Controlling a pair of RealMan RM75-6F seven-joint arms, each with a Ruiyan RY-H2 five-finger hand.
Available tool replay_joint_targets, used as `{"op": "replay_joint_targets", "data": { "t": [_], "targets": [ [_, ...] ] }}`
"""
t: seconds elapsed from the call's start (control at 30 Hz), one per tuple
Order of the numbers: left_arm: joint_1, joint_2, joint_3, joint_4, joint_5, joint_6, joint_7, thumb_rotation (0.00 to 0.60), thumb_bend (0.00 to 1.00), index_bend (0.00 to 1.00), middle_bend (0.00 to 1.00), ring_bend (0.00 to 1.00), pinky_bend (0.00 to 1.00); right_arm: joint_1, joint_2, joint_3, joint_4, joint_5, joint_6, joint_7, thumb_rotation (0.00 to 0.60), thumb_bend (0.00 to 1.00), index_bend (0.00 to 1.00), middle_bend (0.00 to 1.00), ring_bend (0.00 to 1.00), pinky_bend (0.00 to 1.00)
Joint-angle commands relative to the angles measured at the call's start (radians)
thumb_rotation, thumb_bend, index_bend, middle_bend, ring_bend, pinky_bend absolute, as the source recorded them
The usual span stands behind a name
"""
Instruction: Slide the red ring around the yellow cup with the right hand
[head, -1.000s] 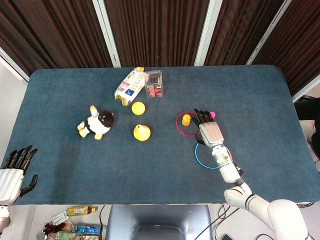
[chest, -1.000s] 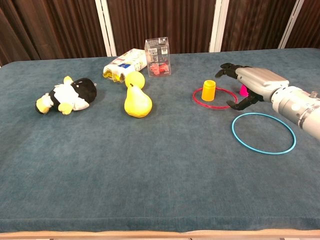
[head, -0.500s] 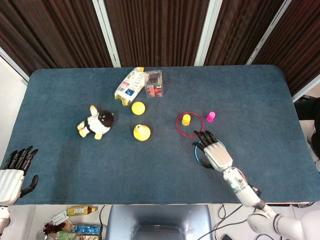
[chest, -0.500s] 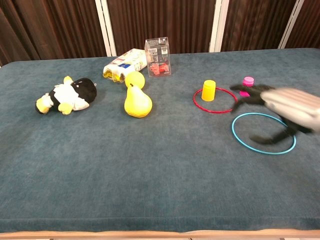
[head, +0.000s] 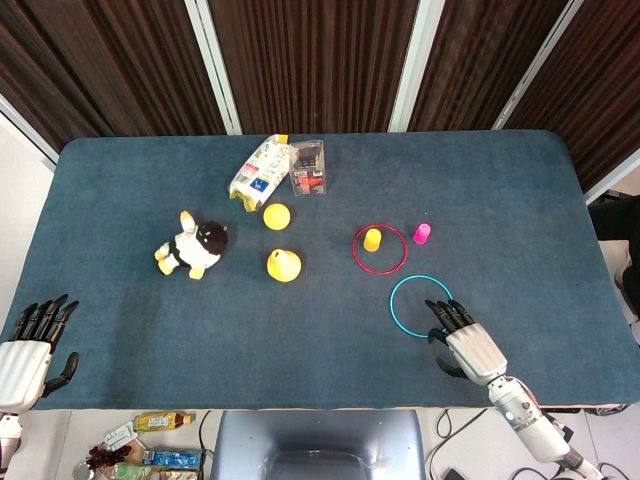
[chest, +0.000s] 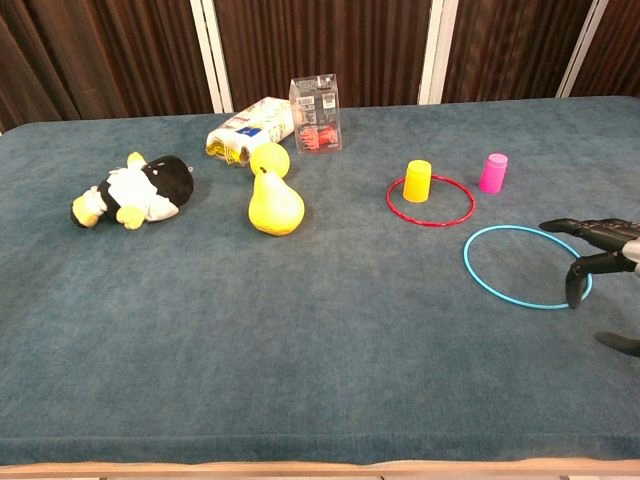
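The red ring (head: 355, 251) (chest: 450, 218) lies flat on the blue table, and the small yellow cup (head: 372, 239) (chest: 417, 181) stands upside down inside it, close to its left rim. My right hand (head: 466, 344) (chest: 596, 244) hovers near the table's front right, well back from the ring, fingers spread and holding nothing; its fingertips overlap the near right edge of a blue ring (head: 420, 305) (chest: 527, 266). At the front left corner, my left hand (head: 28, 348) is open and empty, seen only in the head view.
A pink cup (head: 422, 233) (chest: 493, 172) stands just right of the red ring. A yellow pear (head: 283, 264) (chest: 275, 207), a yellow ball (head: 276, 214), a plush penguin (head: 192, 244) (chest: 135, 192), a snack bag (head: 258, 171) and a clear box (head: 307, 168) (chest: 316, 114) sit further left and back.
My right hand has drawn back from the red ring, past the blue ring, toward the front right edge. The red ring stays around the yellow cup. The left hand is still.
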Motion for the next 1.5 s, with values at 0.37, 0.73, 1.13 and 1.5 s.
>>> {"op": "replay_joint_targets", "data": {
  "t": [0.37, 0.73, 1.13, 1.5],
  "targets": [
    [-0.008, -0.001, -0.003, -0.002, -0.019, -0.024, 0.017, 0.6, 0.46, 0.0, 0.0, 0.0, 0.06, 0.028, -0.065, 0.077, 0.148, 0.064, -0.094, 0.081, 0.6, 0.45, 0.61, 0.05, 0.0, 0.0],
    [-0.011, -0.001, -0.007, -0.005, -0.029, -0.031, 0.018, 0.6, 0.46, 0.0, 0.0, 0.0, 0.06, 0.031, -0.086, 0.074, 0.185, 0.047, -0.105, 0.117, 0.6, 0.5, 0.64, 0.05, 0.0, 0.0],
    [-0.009, 0.0, -0.005, -0.006, -0.024, -0.023, 0.013, 0.6, 0.47, 0.0, 0.0, 0.0, 0.06, 0.031, -0.098, 0.078, 0.194, 0.047, -0.12, 0.115, 0.6, 0.5, 0.65, 0.05, 0.0, 0.0],
    [-0.008, 0.001, -0.005, -0.004, -0.021, -0.02, 0.007, 0.6, 0.47, 0.0, 0.0, 0.0, 0.06, 0.03, -0.106, 0.078, 0.198, 0.046, -0.129, 0.115, 0.6, 0.5, 0.68, 0.05, 0.0, 0.0]
  ]
}}
